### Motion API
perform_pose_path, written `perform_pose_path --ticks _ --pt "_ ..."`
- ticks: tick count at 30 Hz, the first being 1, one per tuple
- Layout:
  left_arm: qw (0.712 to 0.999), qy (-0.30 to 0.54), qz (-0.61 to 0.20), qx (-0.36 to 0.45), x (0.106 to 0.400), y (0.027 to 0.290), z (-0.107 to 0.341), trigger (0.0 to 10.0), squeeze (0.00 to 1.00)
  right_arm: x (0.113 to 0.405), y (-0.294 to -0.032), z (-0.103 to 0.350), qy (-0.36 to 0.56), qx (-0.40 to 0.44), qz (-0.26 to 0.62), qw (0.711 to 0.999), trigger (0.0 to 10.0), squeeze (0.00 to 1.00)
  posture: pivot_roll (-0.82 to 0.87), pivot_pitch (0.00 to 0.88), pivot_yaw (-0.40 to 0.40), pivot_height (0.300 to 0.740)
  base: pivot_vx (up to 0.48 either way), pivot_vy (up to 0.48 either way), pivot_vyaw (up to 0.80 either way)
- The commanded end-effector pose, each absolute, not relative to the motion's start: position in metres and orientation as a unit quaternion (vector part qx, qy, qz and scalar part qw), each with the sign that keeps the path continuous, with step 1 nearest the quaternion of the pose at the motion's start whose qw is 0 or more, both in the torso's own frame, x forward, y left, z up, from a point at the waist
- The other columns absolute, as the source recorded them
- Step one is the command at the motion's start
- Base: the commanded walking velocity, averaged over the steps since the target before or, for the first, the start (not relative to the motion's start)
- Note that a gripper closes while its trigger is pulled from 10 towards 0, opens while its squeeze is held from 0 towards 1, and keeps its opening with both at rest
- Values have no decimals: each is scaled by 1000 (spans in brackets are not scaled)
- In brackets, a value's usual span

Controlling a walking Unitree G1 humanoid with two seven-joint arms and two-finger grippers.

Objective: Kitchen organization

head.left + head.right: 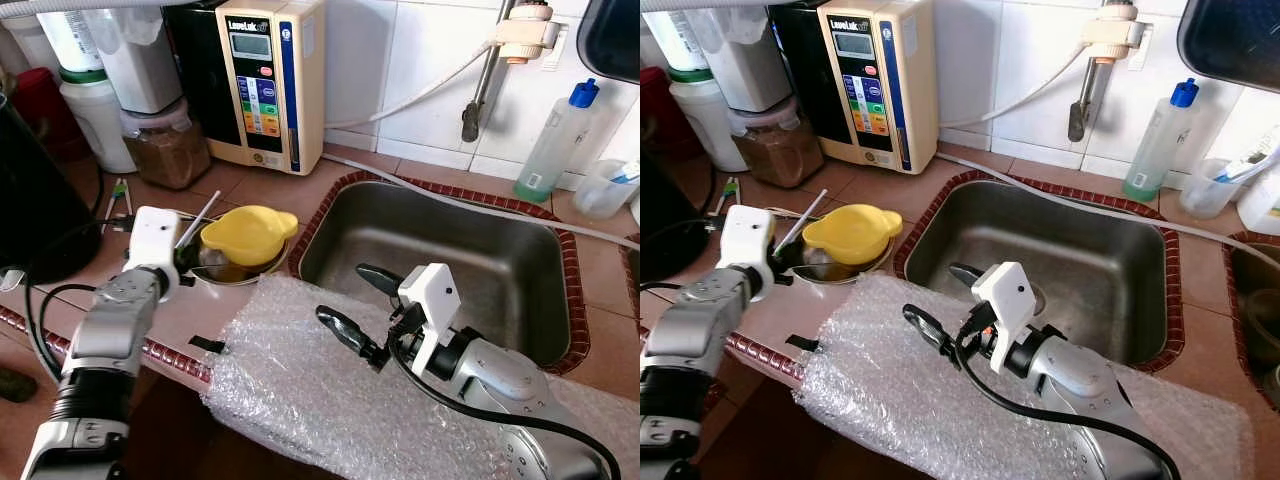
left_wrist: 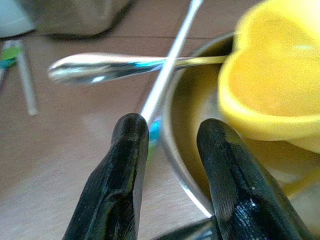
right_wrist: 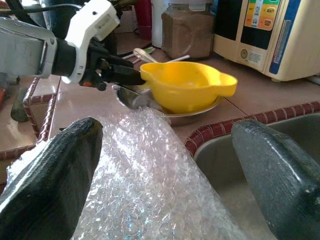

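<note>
A yellow bowl (image 1: 248, 235) sits in a steel bowl (image 1: 840, 270) on the counter left of the sink. A spoon (image 2: 95, 67) and a thin white stick (image 1: 200, 218) stick out over the steel bowl's left rim. My left gripper (image 2: 172, 132) is at that rim, its fingers a little apart with the rim running between them, so it is open. My right gripper (image 1: 358, 305) hangs wide open over a sheet of bubble wrap (image 1: 290, 380) at the sink's front left corner, holding nothing.
The steel sink (image 1: 470, 270) lies to the right, with a tap (image 1: 480, 95) and hose behind it. A water machine (image 1: 265, 80), a brown jar (image 1: 165, 145) and white containers line the back wall. A blue-capped bottle (image 1: 555, 140) stands at the back right, and a black appliance (image 1: 30, 200) at the far left.
</note>
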State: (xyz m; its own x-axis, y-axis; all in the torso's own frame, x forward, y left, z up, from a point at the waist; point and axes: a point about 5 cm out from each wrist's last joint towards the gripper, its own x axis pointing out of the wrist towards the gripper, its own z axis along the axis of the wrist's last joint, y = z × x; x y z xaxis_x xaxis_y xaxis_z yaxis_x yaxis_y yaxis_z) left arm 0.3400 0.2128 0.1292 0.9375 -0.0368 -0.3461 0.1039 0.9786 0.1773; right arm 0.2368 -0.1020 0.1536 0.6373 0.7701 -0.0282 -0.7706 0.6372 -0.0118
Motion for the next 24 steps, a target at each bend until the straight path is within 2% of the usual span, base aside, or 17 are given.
perform_pose_path --ticks 1,11,13,15,24 --pt "979 173 -41 101 343 209 130 6784 0 237 -99 156 4 -16 433 901 10000 0 -111 0 62 740 0 0 0" --pt "980 169 -49 95 348 199 130 7451 0 236 -100 155 4 -17 431 902 10000 0 -113 3 63 740 0 0 0" --pt "980 163 -41 103 347 204 133 9608 0 236 -100 156 4 -17 431 902 10000 0 -112 5 62 740 0 0 0" --pt "980 161 -34 111 345 208 133 9961 0 236 -100 155 4 -17 430 903 10000 0 -110 6 61 740 0 0 0" --pt "977 164 1 139 335 233 136 10000 0 236 -100 154 6 -15 433 901 10000 0 -95 7 57 740 0 0 0"
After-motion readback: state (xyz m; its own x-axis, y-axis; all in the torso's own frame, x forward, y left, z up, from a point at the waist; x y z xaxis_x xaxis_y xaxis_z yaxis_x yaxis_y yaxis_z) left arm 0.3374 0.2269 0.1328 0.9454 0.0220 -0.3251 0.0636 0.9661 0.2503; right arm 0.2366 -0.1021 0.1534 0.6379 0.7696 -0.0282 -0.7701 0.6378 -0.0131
